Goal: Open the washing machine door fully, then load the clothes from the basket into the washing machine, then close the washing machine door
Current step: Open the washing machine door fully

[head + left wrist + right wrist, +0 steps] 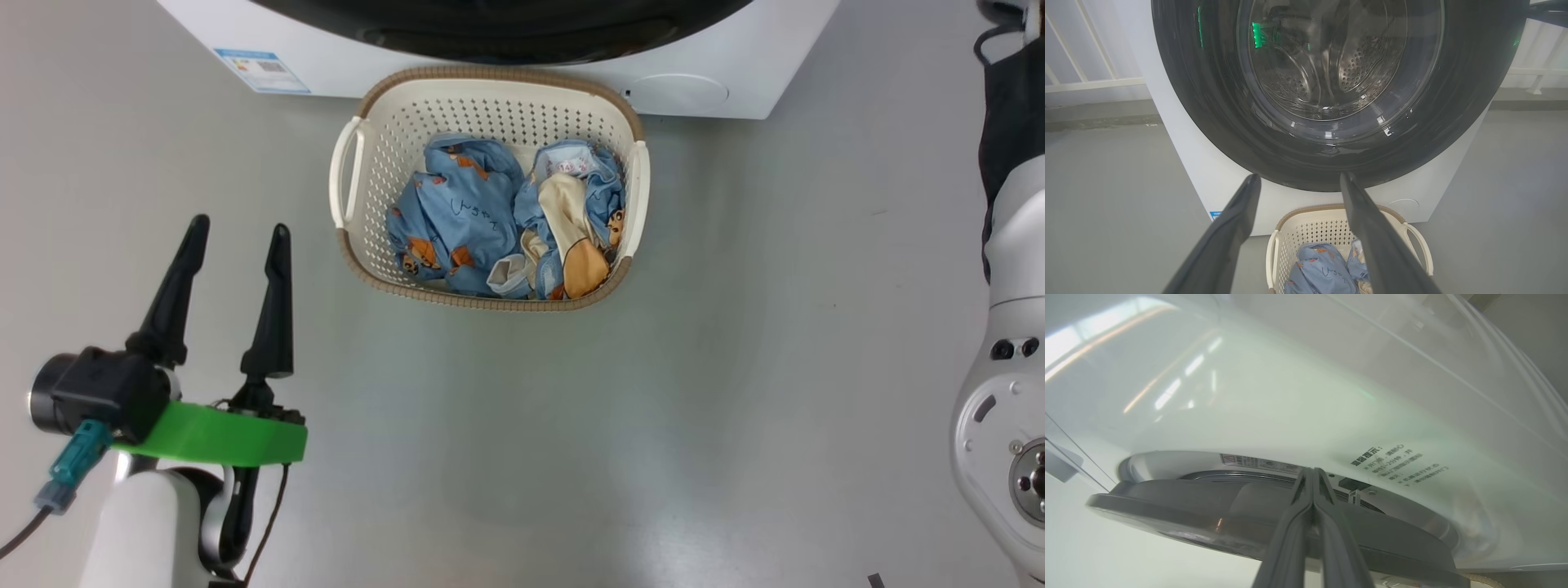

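I've got the left gripper (239, 224) hanging low on my left, its 2 fingers spread wide with nothing between them. On the right gripper (1312, 470) the fingers are clenched together, empty, tips at the dark rim of the washing machine door (1208, 130). The clothes (457, 220) lie bunched in the basket (490, 110), on the floor (571, 449) just before the washing machine (735, 57).

The small rectangular cream plastic basket (457, 114) has punched holes and a brown woven-look rim. The soft fabric clothes (457, 212) are light blue and cream with orange-brown cartoon prints. The boxy white washing machine (367, 61) carries a blue label sticker (263, 70); its round glass door (1208, 102) is black-rimmed. The left gripper (239, 225) has 2 black fingers and a bright green bracket (216, 437).
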